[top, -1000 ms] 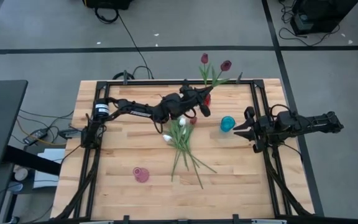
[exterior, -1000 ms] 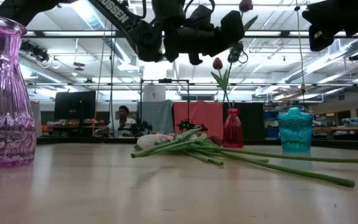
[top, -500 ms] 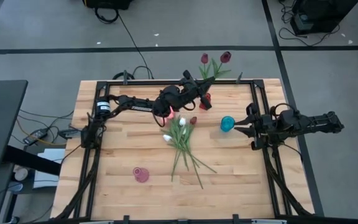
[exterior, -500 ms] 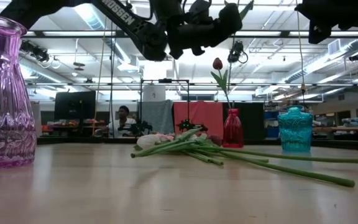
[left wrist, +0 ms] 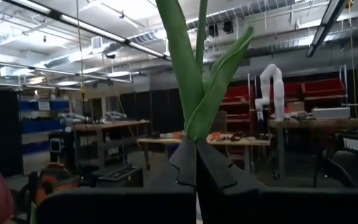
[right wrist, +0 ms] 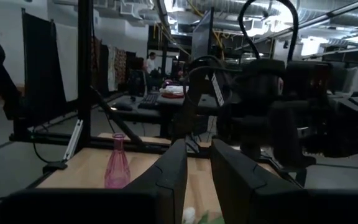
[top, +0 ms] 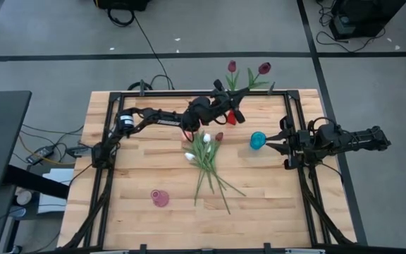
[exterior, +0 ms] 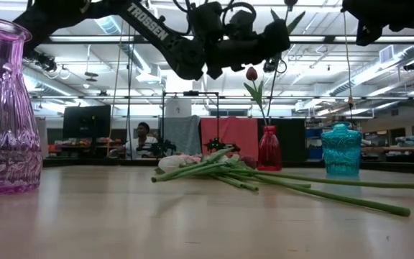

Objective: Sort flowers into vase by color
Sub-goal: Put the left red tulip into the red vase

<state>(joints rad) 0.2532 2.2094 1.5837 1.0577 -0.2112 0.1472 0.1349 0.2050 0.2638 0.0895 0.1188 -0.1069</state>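
My left gripper [top: 228, 107] hangs high over the red vase [exterior: 269, 149] near the table's far edge, shut on a dark red tulip [top: 263, 68]. A second dark red tulip [exterior: 251, 73] stands with its stem in that vase. A bunch of pink and white tulips [top: 206, 159] lies flat at mid-table. The teal vase [top: 258, 140] stands to the right of the bunch, and the pink vase [top: 160, 197] stands near the front left. My right gripper [top: 277, 144] waits high up, to the right of the teal vase, slightly open. My left gripper pinches the dark red tulip between its two fingers [left wrist: 213, 168] at the stem where the leaves branch off [left wrist: 197, 127]. The fingers lie across the stem. The flower is lifted clear of the table and tilts up toward the far right, its head [top: 263, 68] above the gripper.
A black frame rail [top: 189, 94] runs along the table's far edge and sides. Bare wood lies at the near side around the pink vase [exterior: 2, 108]. A person [exterior: 143, 137] sits far behind the table.
My left gripper has moved a little toward the far edge and up, staying shut on the dark red tulip. The tulip's head has swung toward the right, past the far rail. The right arm has risen a little and turned.
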